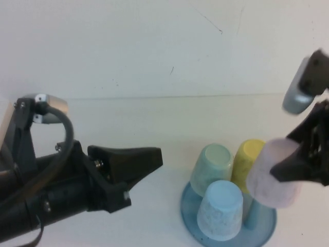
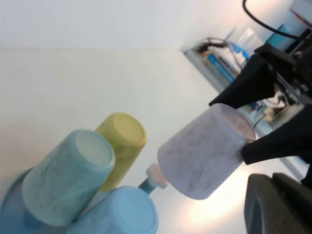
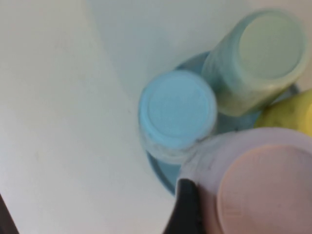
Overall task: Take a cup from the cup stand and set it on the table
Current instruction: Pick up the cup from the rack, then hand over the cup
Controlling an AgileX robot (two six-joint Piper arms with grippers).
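High view first: right gripper [image 1: 303, 162] is at the right edge, clamped on the pink cup [image 1: 273, 174], which hangs upside down and a bit tilted, just over the right side of the cup stand [image 1: 191, 205], looks like it's lifted clear but can't be 100% sure from here. Left gripper [image 1: 134, 160] is parked well to the left over the table [image 1: 128, 123], jaws pressed together, holding nothing. Left wrist view: the cup [image 2: 204, 153] is pinched near its closed end between the two black fingers [image 2: 251, 80], and its open rim sits right next to a bare white-capped peg [image 2: 155, 176]. That's my main worry tbh: if the arm goes sideways before getting more height, the rim prob catches that cap and the cup twists out of the grip or drags the whole stand. The yellow cup [image 2: 123, 146] and mint cup [image 2: 68, 175] are close too, so a low swing could knock them. Right wrist view: the cup [image 3: 253, 185] fills the corner w/ one finger [image 3: 187, 209] against its wall, light blue cup [image 3: 176, 113] just beside it, maybe touching, can't tell. Grip is on a tapered smooth wall, so it could slip downward if the squeeze is light. Also it's inverted, so it needs flipping or a careful set-down or it'll tip on landing.
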